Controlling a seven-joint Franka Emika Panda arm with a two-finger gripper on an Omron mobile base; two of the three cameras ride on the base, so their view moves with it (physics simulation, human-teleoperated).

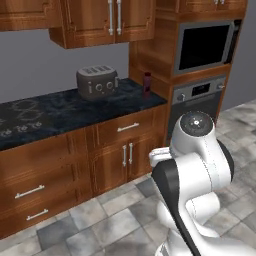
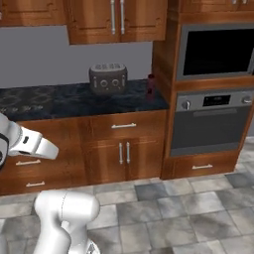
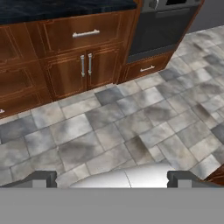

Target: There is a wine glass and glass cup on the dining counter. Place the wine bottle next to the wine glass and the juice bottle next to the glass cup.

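Observation:
The juice bottle (image 1: 147, 83) (image 2: 150, 88), slim and dark red, stands upright at the right end of the marbled wall counter (image 1: 60, 112), against the wooden oven column. My gripper (image 3: 113, 179) is open, its two dark fingertips (image 3: 43, 178) set wide apart with nothing between them. It points down at the tiled floor in front of the lower cabinets, well short of the bottle. The wine bottle, wine glass, glass cup and dining counter are out of view.
A grey toaster (image 1: 96, 82) (image 2: 108, 78) sits on the counter left of the bottle. A built-in oven (image 2: 213, 121) and microwave (image 2: 216, 49) fill the column to the right. Wooden cabinets (image 3: 85, 65) run below the counter, and grey tiled floor (image 3: 131, 118) lies ahead.

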